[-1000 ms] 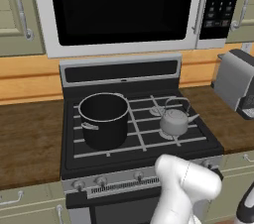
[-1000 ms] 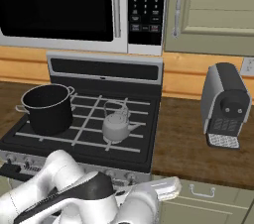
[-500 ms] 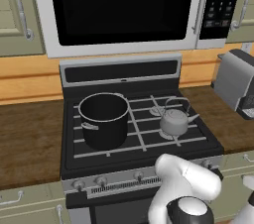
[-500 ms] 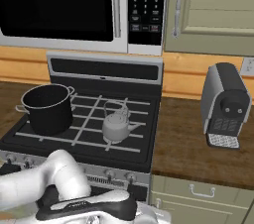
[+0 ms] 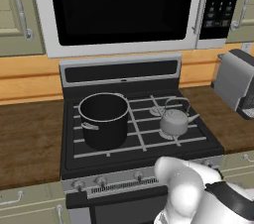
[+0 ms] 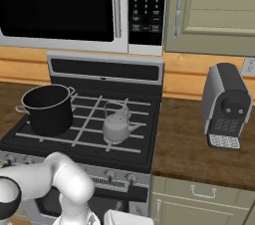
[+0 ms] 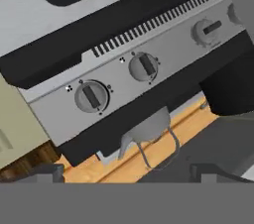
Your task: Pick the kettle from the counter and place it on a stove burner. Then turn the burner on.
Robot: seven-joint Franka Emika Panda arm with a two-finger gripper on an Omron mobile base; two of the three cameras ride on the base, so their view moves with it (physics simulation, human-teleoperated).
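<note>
Turning the knob (image 7: 91,96) at ten o'clock, which probably serves the kettle's (image 6: 116,125) stove burner (image 5: 174,135), requires the wide-open gripper (image 7: 126,172) centred, then closed squarely.

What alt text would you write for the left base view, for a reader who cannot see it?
A small silver kettle stands on the right side of a black stove, beside a big black pot. A microwave hangs above, and the robot's white arm rises at the lower right.

Black pot (image 5: 103,120) on the stove's left — microwave (image 5: 119,10) above, coffee machine (image 6: 226,105) right.
</note>
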